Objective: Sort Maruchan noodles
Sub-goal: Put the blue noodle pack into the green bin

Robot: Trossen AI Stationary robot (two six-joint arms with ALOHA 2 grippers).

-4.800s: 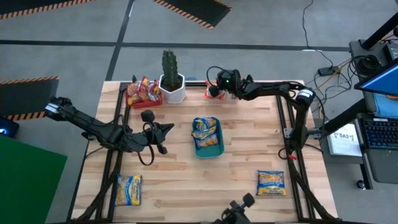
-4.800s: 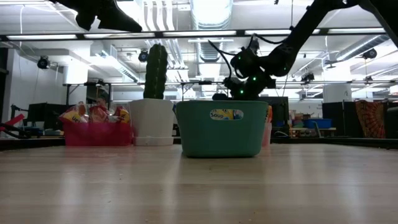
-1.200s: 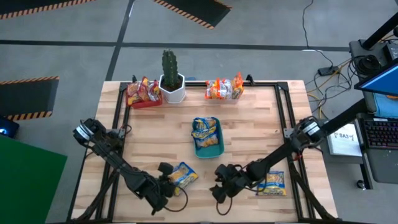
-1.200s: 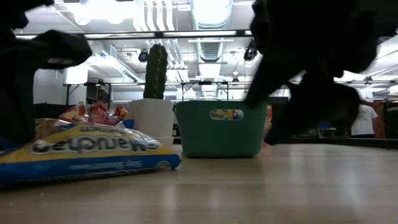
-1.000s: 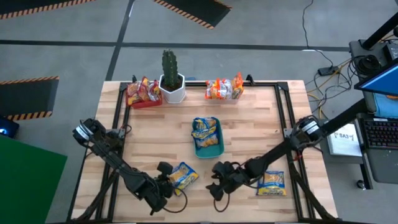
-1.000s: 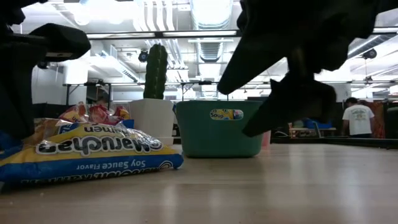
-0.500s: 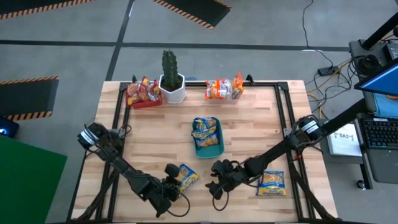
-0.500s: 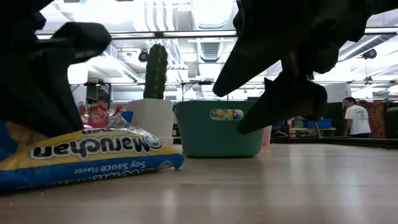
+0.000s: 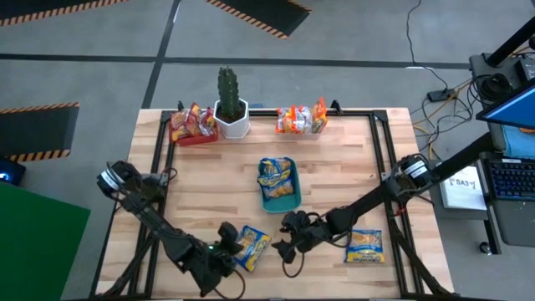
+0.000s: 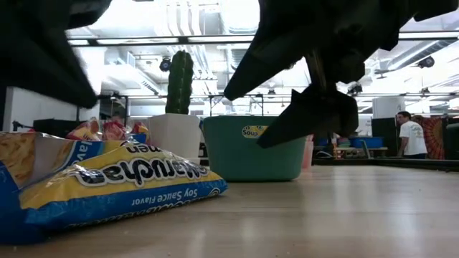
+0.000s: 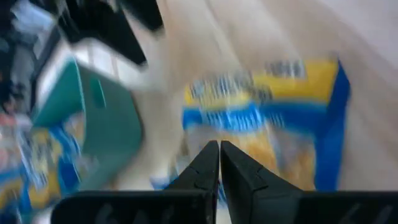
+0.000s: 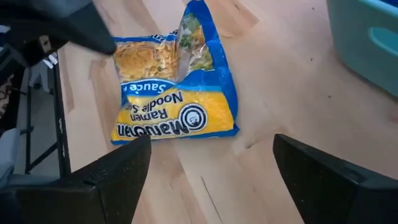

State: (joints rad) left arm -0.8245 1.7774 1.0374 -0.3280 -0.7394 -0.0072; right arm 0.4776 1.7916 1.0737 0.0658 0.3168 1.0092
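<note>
A yellow-blue Maruchan noodles packet (image 9: 254, 248) lies near the table's front edge, between my two grippers. My left gripper (image 9: 229, 247) is shut at the packet's left end (image 11: 219, 147). My right gripper (image 9: 282, 244) stands open just right of the packet, low over the table, with the packet (image 12: 177, 102) ahead of its spread fingers. A second yellow-blue packet (image 9: 364, 247) lies flat at the front right. The green tray (image 9: 278, 199) in the middle holds yellow-blue packets. My left gripper holds its two shut fingers just above the packet at the end (image 12: 122, 51) nearest the left arm, slanting down from the table's left. The packet lies on the table.
A pink tray (image 9: 194, 125) with packets stands at the back left, a cactus in a white pot (image 9: 230, 107) beside it, and a clear tray (image 9: 299, 119) with orange packets at the back. A person (image 10: 412, 140) stands in the room behind the table.
My left gripper has stayed shut and rolled its wrist. The packet has turned with it and shifted along the table's near edge toward the middle. The whole packet stays on the table.
</note>
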